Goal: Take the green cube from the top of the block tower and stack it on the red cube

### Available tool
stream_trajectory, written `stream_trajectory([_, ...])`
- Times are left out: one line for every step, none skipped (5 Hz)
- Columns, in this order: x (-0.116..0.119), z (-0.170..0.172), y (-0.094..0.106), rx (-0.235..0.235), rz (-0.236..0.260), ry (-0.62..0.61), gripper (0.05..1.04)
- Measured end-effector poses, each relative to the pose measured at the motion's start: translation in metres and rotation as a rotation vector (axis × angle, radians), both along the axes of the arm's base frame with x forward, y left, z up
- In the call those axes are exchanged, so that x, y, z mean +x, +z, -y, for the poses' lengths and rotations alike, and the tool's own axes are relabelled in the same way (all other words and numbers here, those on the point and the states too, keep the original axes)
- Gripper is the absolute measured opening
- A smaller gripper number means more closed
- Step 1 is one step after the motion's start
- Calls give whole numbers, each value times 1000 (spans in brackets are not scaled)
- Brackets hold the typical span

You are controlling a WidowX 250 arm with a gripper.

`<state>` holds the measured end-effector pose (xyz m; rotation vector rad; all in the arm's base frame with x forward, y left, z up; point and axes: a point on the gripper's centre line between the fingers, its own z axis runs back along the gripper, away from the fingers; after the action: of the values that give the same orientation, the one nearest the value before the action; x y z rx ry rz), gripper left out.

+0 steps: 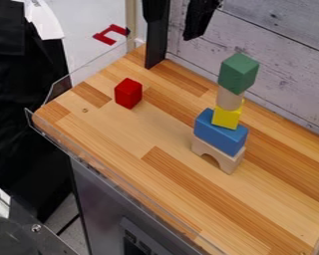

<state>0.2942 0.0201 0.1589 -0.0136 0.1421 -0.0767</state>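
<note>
At the top edge, right of centre, the lower part of the black gripper [200, 19] hangs above the back of the wooden table, up and left of a block tower and touching nothing there. The tower has a pale wooden arch [217, 156] at its base, a blue block [219, 132] on it, then a yellow block [227, 117], a pale wooden cylinder [229, 99] and a green block [239, 73] on top. A red block [128, 93] stands alone on the table's left part.
The wooden table [122, 134] has a clear raised guard [89, 69] along its left side. A black upright post [157, 37] stands at the back left corner, and a whitewashed plank wall [275, 55] runs behind. Dark cloth [22, 109] lies beyond the left edge.
</note>
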Motion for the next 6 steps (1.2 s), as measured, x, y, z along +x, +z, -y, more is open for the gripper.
stream_trajectory([-1,1,-10,-5,-35,2,999])
stream_trajectory([-3,3,-5,-13,-27,27,999])
stream_trajectory([-9,4,13,-11,45,38,999])
stream_trajectory([-17,21,35,37,103,2,999])
stream_trajectory([-17,44,44,84,126,-70,999])
stream_trajectory([-11,65,33,73,92,-135,999])
